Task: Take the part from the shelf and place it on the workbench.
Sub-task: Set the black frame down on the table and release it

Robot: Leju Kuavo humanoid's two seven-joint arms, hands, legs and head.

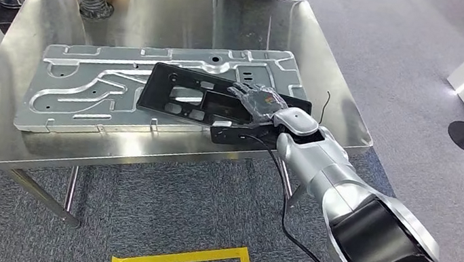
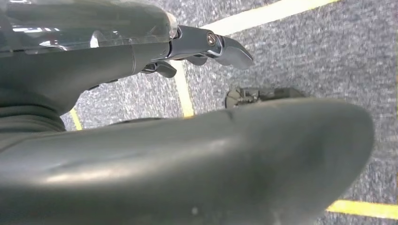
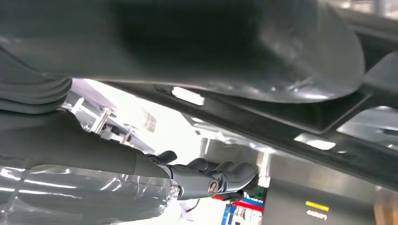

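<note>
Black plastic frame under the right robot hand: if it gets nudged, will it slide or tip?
The black frame probably slides easily: it lies on a smooth silver panel. Its near end overhangs the panel edge, so it might tip. The cutouts suggest it is light.

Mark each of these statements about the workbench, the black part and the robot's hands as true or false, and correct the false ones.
1. The black part lies partly on the silver metal panel. True.
2. The right hand is on the black part. True.
3. The workbench is wooden. False: it is shiny metal.
4. The left hand holds the black part. False: it hangs over the carpet, holding nothing.
5. A yellow tape line marks the floor in front of the workbench. True.
</note>
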